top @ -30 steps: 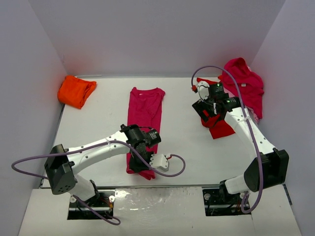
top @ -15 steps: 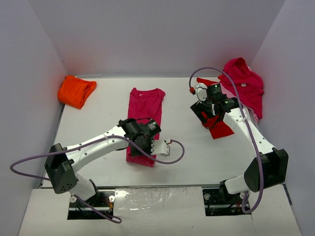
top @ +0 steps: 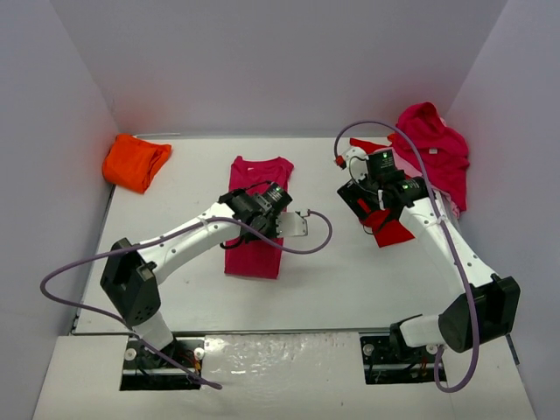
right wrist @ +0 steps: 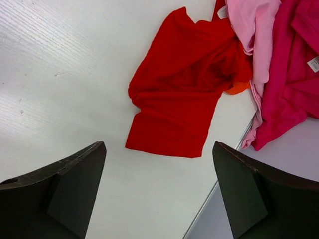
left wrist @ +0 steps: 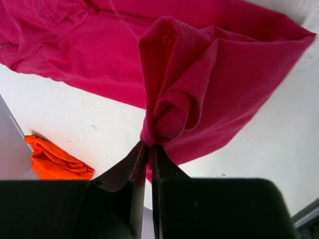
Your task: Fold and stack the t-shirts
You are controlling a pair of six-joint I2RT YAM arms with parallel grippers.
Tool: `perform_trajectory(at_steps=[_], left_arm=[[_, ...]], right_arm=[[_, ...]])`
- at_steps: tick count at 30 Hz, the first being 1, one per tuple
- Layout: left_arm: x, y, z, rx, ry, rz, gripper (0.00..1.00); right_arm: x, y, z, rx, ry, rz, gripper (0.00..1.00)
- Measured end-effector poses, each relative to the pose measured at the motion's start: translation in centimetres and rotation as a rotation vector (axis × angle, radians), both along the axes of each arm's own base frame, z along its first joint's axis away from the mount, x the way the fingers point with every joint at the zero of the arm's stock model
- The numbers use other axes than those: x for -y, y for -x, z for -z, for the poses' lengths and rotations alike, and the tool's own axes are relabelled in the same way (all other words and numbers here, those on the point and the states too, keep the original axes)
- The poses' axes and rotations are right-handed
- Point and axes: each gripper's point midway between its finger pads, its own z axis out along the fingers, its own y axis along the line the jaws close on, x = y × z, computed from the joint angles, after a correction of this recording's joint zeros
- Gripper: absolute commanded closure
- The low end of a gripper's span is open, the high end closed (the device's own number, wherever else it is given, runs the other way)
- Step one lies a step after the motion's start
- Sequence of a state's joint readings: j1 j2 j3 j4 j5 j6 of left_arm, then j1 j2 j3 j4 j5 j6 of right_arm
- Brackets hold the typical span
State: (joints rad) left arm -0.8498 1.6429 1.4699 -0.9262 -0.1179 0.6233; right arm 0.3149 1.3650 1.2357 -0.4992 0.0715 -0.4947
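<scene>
L gripper [left wrist: 148,145] clamped on hem of magenta t-shirt [left wrist: 209,74]. Hem carried from near edge to mid-shirt in last sec, so half-fold underway, mid table [top: 175,192]. R gripper [right wrist: 158,149] wide open over red t-shirt [right wrist: 184,94], prob. not touching.

Plain magenta shirt [top: 258,175] mid-bench, orange shirt [top: 134,162] far left corner, red shirt [right wrist: 179,94] and pale pink shirt [right wrist: 251,25] by the right edge, white bench [top: 350,262].
</scene>
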Motion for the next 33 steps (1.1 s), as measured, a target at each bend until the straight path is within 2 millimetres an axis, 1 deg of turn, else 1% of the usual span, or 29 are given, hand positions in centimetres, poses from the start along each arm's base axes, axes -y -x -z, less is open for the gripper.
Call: perform_trajectory(at_steps=[6,14,20,22,24,25,26,27,28,30,33], left_arm=[[-0.1,-3.5,1.7,0.043,-0.018,-0.042,1.00],[0.7,-7.1,4.5,0.086,-0.016,-0.080,1.00],[0.0,-10.2,6.7,0.105,-0.016,-0.139,1.00],[-0.4,-11.2,7.1,0.122,-0.016,-0.155,1.00],[-0.6,-12.3,7.0,0.156,-0.008,-0.172,1.00],[-0.7,-12.8,6.9,0.176,-0.006,-0.181,0.98],[-0.7,-13.3,6.8,0.196,-0.005,-0.191,0.73],[-0.8,-13.8,6.7,0.215,-0.006,-0.200,0.29],[-0.9,-14.2,6.7,0.235,-0.009,-0.207,0.05],[-0.9,-15.1,6.6,0.281,-0.007,-0.225,0.03],[-0.9,-16.2,6.3,0.344,0.019,-0.255,0.03]], right_arm=[[0.1,0.3,-0.9,0.027,-0.009,0.000,0.14],[0.1,0.4,-0.6,0.018,-0.007,0.001,0.15],[0.1,0.4,-0.5,0.017,-0.009,0.004,0.15],[0.2,0.5,-0.5,0.016,-0.008,0.007,0.15],[0.3,0.5,-0.4,0.014,-0.008,0.010,0.15],[0.4,0.5,-0.3,0.012,-0.007,0.011,0.15],[0.4,0.5,-0.3,0.012,-0.007,0.012,0.15],[0.4,0.5,-0.3,0.012,-0.007,0.011,0.15],[0.4,0.5,-0.3,0.012,-0.007,0.011,0.15],[0.4,0.5,-0.3,0.011,-0.007,0.012,0.15],[0.4,0.5,-0.3,0.012,-0.007,0.012,0.15]])
